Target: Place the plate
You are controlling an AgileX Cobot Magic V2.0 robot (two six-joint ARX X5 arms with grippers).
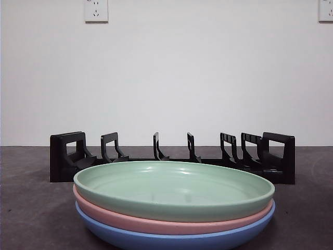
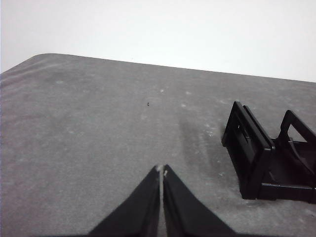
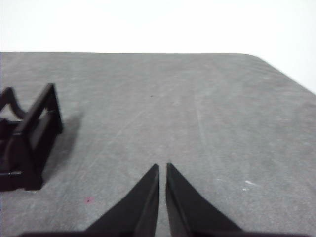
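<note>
Stacked plates sit nearest the front camera: a green plate (image 1: 174, 187) on top, a pink plate (image 1: 156, 223) under it and a blue plate (image 1: 171, 240) at the bottom, all resting on the grey worktop (image 1: 31, 208). Neither arm has reached them. Seen from its wrist, the left end effector (image 2: 161, 171) hangs over bare worktop with its jaws together and nothing between them, the left end of the rack (image 2: 269, 155) just off to its side. The right end effector (image 3: 162, 167) is likewise nearly closed and empty, with only a hairline gap, and the rack's right end lies near it. Judging by the look, the green plate is rigid, light and smooth plastic or melamine, so likely slippery; its thin, raised rim is the natural place to pinch, and the jaws must open first. Because the plates nest closely, the pink one may lift or drag along. Behind the stack stands the rack, its upright dividers empty, and nothing lies between stack and rack.
</note>
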